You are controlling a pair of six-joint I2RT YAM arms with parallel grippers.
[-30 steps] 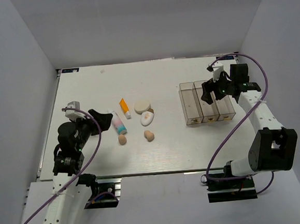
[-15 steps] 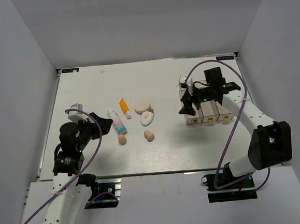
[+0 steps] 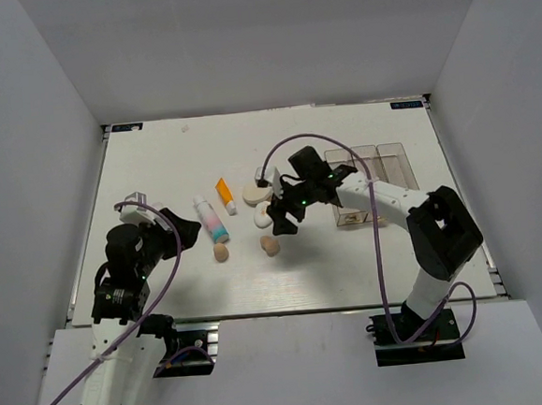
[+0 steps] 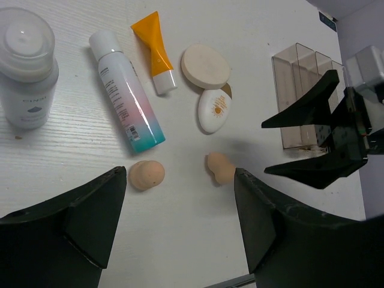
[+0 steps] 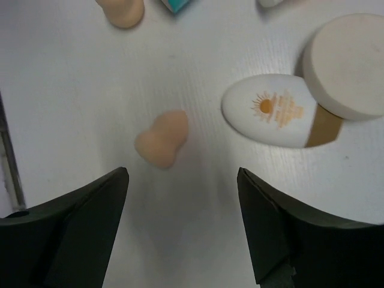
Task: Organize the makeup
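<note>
The makeup lies left of centre on the white table: an orange tube (image 3: 224, 195) (image 4: 155, 53), a white-pink-blue tube (image 3: 212, 218) (image 4: 127, 90), a round cream compact (image 3: 255, 193) (image 4: 206, 66) (image 5: 348, 66), a white oval piece (image 3: 264, 217) (image 4: 215, 110) (image 5: 276, 117), and two beige sponges (image 3: 221, 252) (image 3: 271, 246) (image 4: 146, 174) (image 4: 221, 167) (image 5: 162, 139). My right gripper (image 3: 280, 217) (image 5: 183, 228) is open and empty, hovering over the right sponge and the oval piece. My left gripper (image 3: 184, 230) (image 4: 180, 228) is open and empty, left of the tubes.
The clear three-compartment box (image 3: 373, 180) (image 4: 300, 90) stands right of centre, behind the right arm. A white jar (image 4: 27, 66) stands left of the tubes in the left wrist view. White walls surround the table.
My right arm has swung left from the clear box to above the oval piece and the right sponge. My left arm has shifted slightly. The makeup has not moved.
</note>
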